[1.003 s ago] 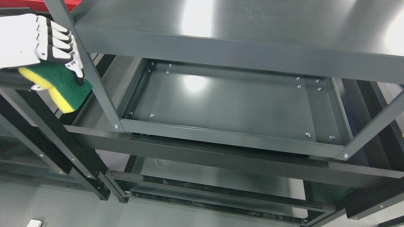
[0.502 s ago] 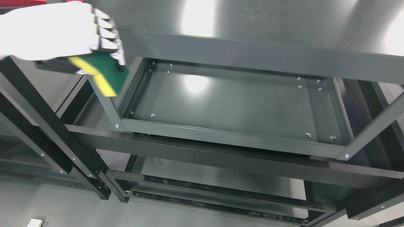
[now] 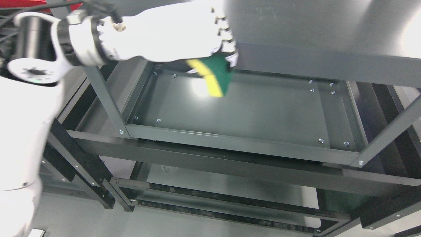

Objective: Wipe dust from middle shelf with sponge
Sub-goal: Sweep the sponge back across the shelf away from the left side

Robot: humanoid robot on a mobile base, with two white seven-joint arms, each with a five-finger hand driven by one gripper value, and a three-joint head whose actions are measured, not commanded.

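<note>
At 12 o'clock of picture, left hand (image 3: 184, 36) reaching across in front of top shelf (image 3: 322, 62), fingers curled around sponge (image 3: 215, 75). Sponge hanging below hand, green pad facing 3 o'clock, yellow foam facing 9, long axis roughly 12-to-6. Middle shelf (image 3: 250, 112) lies toward 6 o'clock of sponge; contact unclear, sponge likely hovering in front of it. Coming move, as judged: keep carrying sponge toward 3 o'clock. Right hand out of view, so left does the work.
</note>
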